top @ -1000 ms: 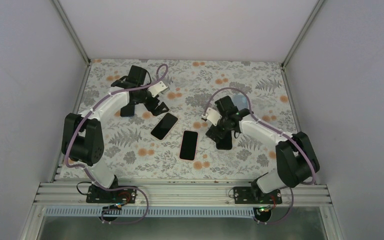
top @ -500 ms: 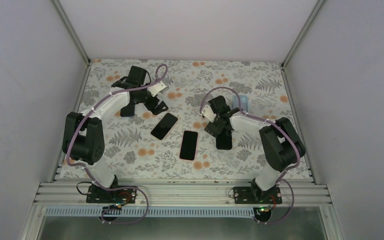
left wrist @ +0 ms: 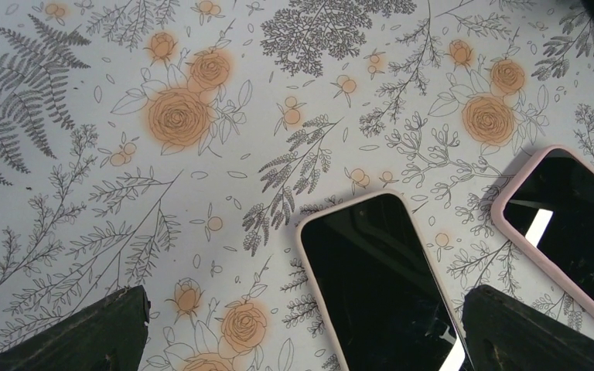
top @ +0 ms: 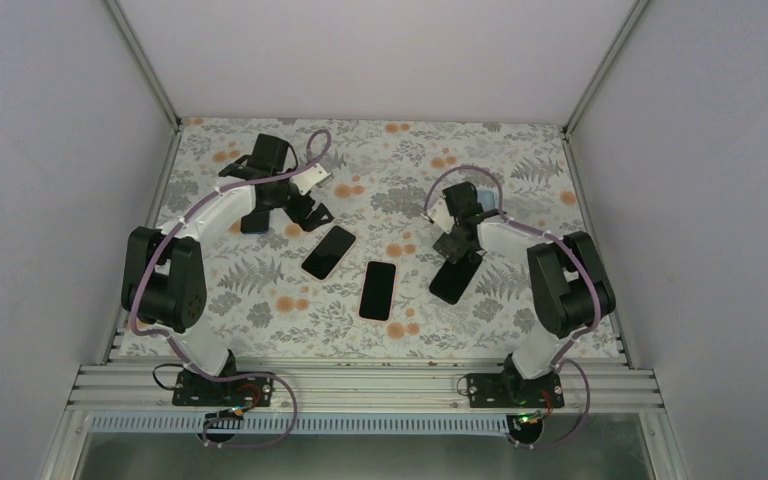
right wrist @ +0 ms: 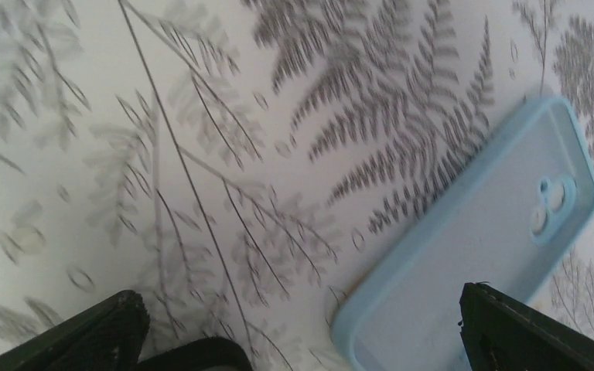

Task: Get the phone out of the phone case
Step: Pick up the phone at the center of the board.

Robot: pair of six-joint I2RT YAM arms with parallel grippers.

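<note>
Two dark-screened phones in pink phone cases lie face up mid-table: one point(top: 328, 251) point(left wrist: 379, 286) and another point(top: 377, 290) point(left wrist: 572, 232). My left gripper point(top: 285, 213) point(left wrist: 302, 344) hangs open just behind the first one, whose far end lies towards the fingertips point(left wrist: 85, 336). A bare black phone point(top: 448, 282) lies to the right, its corner point(right wrist: 193, 357) in the right wrist view. An empty light-blue case point(right wrist: 472, 255) lies inside up, mostly hidden under the right arm in the top view. My right gripper point(top: 457, 246) point(right wrist: 302, 344) is open above the table, beside this case.
The floral tablecloth point(top: 520, 170) covers the whole work surface. White walls and aluminium posts point(top: 585, 85) close it in at the back and sides. The rail point(top: 360, 385) with the arm bases runs along the near edge.
The right arm has drawn back from the black phone and swung towards the back right, over the light-blue case. The left arm has barely moved.
</note>
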